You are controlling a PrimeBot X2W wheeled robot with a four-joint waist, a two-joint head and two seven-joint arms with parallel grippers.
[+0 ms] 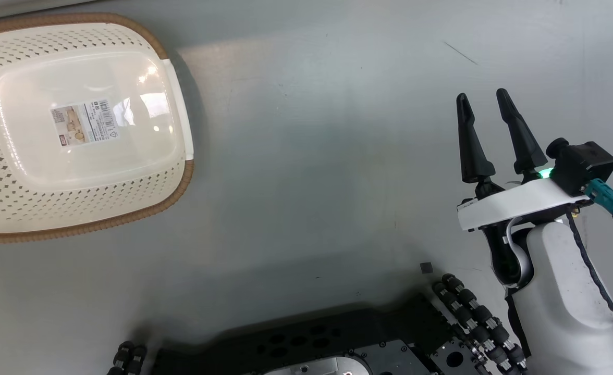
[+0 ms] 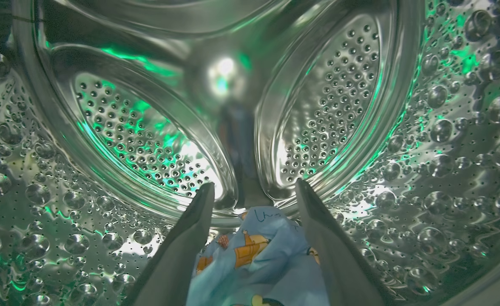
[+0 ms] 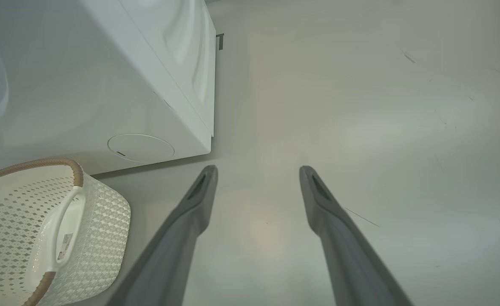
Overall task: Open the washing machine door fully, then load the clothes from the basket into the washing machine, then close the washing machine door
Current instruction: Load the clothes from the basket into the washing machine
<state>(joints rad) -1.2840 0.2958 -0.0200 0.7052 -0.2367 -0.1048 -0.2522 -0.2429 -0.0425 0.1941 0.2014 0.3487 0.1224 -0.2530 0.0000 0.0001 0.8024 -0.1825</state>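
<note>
My left gripper is spread wide inside the drum. The clothes lie bunched within that spread at the bottom centre of the frame, and as far as I can tell they are not pinched. They look light, soft and limp, likely to slump wherever they land. To shift them I'd pinch a thick fold, not a loose edge. My right gripper is spread too, at the right over the floor, well apart from the basket at upper left.

Overhead light glares off the basket bottom and throws soft shadows across the floor. A green glow and a white hotspot streak the drum, its edges bowed, with the near fingers blurred.
</note>
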